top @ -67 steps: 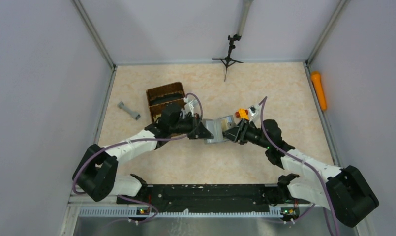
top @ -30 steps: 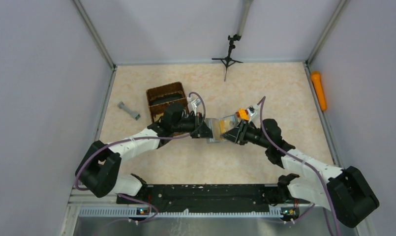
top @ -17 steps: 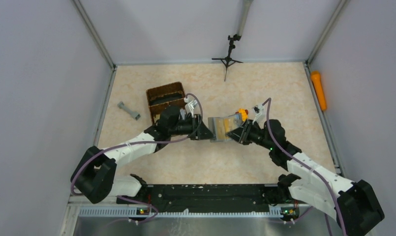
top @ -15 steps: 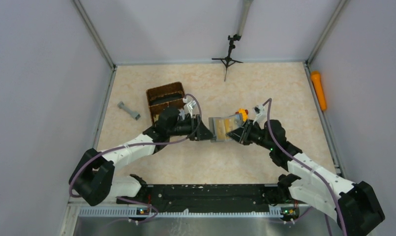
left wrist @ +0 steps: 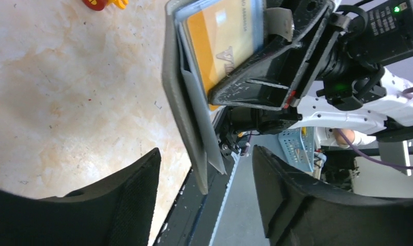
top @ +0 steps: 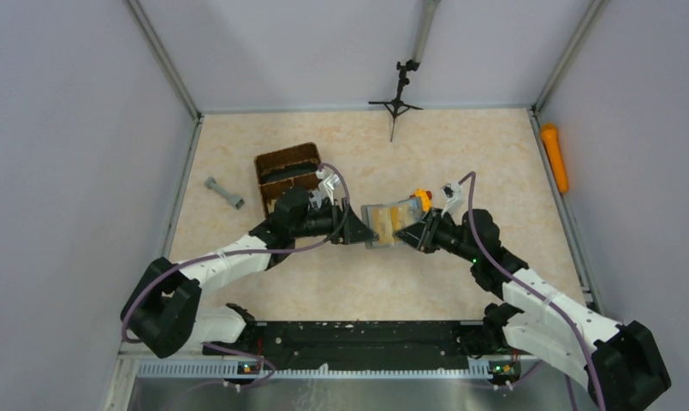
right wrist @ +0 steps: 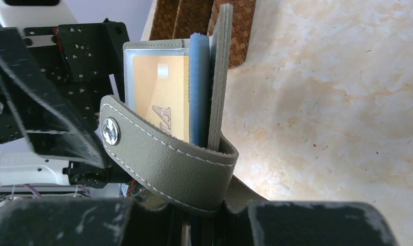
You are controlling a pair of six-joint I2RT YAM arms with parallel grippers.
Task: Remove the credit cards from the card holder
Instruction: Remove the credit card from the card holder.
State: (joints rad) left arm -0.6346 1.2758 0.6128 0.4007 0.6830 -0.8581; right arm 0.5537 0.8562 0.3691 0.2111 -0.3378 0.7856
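Note:
The grey card holder (top: 382,224) is held upright above the table's middle, with my right gripper (top: 409,229) shut on its strap end. In the right wrist view the card holder (right wrist: 218,77) stands on edge between the jaws of my right gripper (right wrist: 209,205), its snap strap (right wrist: 168,164) looped across the front. A yellow credit card (right wrist: 160,92) shows in its clear pocket. My left gripper (left wrist: 205,151) is open. A corner of the card holder (left wrist: 186,118) sits between its fingers (left wrist: 132,200), touching neither. The same credit card (left wrist: 222,41) shows in this view too.
A brown wicker basket (top: 288,175) stands behind the left arm, with a grey dumbbell-shaped piece (top: 224,193) to its left. An orange toy brick (top: 422,198) lies just behind the right gripper. An orange cylinder (top: 555,157) lies along the right wall, and a small tripod (top: 397,101) stands at the back.
My left gripper has opened and let go of the card holder, rising slightly. The right gripper has closed on the card holder.

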